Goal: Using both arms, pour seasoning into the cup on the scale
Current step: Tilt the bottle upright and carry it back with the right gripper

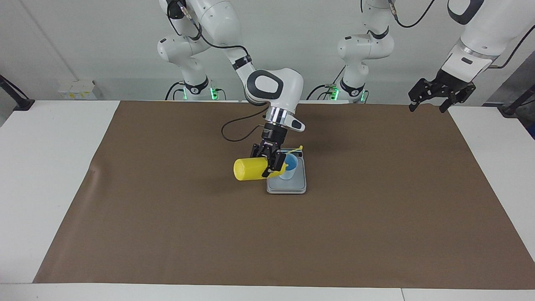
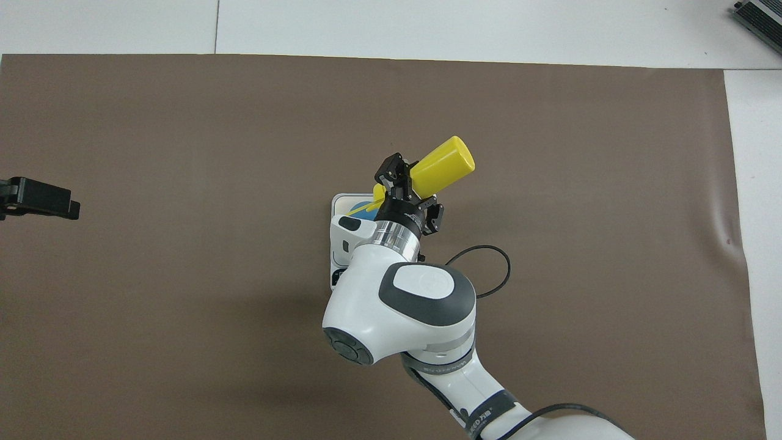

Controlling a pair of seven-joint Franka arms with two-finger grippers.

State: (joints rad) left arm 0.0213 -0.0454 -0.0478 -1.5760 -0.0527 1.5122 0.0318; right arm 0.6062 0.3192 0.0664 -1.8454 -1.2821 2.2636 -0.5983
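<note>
Here the right gripper point(image 1: 271, 164) clamps the tipped bottle point(image 1: 250, 169) over the cup point(image 1: 289, 168) on the scale point(image 1: 286, 184); the left gripper point(image 1: 431, 101) waits open.

Right pincer point(image 2: 408, 194) is gripping the bottle point(image 2: 441, 162), tipped on its side, nozzle end lying over the cup point(image 2: 361, 209) on the scale point(image 2: 338, 211). Left pincer point(image 2: 38, 198) is waiting, jaws apart, over the mat point(image 2: 183, 183) at the left arm's end of the counter point(image 2: 427, 27).

My arms point(image 1: 273, 85) are glossy white with rounded joints capped in dark grey ovals. Black cables point(image 1: 234, 129) loop along them, a silver ring sits at each wrist, green lights glow at my bases, and my grippers are black.
</note>
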